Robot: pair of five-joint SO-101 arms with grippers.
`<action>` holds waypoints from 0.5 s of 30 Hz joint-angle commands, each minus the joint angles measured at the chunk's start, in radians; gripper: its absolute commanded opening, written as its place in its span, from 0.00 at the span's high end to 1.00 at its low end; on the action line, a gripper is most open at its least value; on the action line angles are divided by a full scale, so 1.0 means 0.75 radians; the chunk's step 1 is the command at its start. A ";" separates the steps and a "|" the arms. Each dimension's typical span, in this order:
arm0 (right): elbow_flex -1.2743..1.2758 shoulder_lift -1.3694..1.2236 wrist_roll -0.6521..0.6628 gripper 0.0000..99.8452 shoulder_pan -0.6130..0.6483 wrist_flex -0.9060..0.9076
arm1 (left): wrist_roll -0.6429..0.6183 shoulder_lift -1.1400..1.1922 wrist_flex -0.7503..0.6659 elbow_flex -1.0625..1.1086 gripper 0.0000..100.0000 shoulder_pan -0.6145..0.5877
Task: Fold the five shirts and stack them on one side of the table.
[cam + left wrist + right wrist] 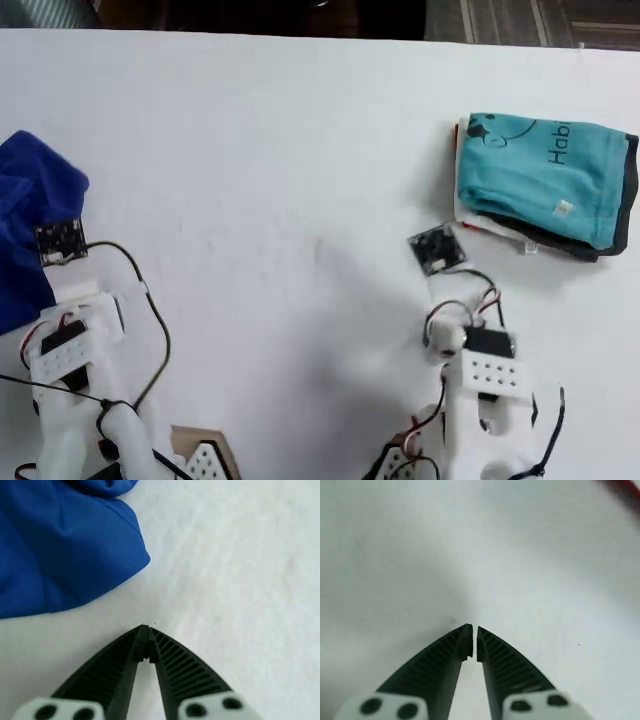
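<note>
A loose blue shirt lies crumpled at the table's left edge, with the left arm just beside it. In the left wrist view my left gripper is shut and holds nothing, its tips a little short of the blue shirt. A stack of folded shirts, a teal one on top, sits at the right side of the table. The right arm stands just in front of that stack. My right gripper is shut over bare white table, holding nothing.
The white table lies bare across its middle and back. Black cables loop off both arms near the front edge. A red edge of cloth shows in a corner of the right wrist view.
</note>
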State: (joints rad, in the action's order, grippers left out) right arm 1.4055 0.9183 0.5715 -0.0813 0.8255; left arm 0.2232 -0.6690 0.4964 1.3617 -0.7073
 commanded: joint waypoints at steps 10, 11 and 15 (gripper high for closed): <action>0.072 0.032 -0.010 0.98 0.048 -0.232 | -0.010 -0.027 -0.023 -0.003 0.97 0.031; 0.072 0.032 -0.010 0.98 0.048 -0.234 | -0.010 -0.027 -0.023 -0.003 0.97 0.031; 0.074 0.032 -0.010 0.98 0.048 -0.234 | -0.010 -0.027 -0.020 -0.007 0.97 0.029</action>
State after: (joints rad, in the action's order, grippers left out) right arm 1.4638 0.9198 0.5700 -0.0506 0.6659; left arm 0.2232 -0.6690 0.4964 1.3617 -0.7073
